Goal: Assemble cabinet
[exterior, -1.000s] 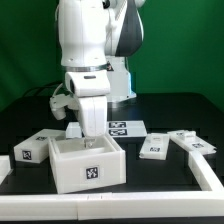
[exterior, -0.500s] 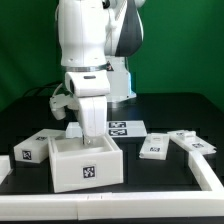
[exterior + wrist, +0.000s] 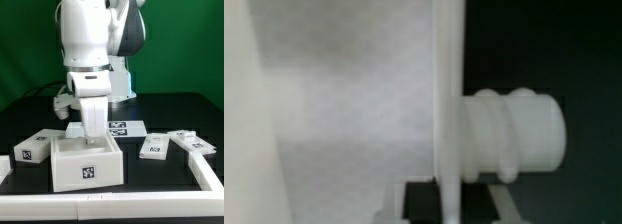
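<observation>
Left of the cabinet frame [image 3: 88, 165], a tagged drawer block [image 3: 28, 150] lies flat on the dark worktop [image 3: 150, 178]. The frame is an open-topped white box with a square black-and-white tag on its front face. My end effector [image 3: 91, 128] stands over the rear of the frame. Its fingertips are almost together. Right of the frame lies another drawer block [image 3: 155, 147]. The wrist view shows a white panel [image 3: 349, 110] with a ribbed peg [image 3: 518, 135].
</observation>
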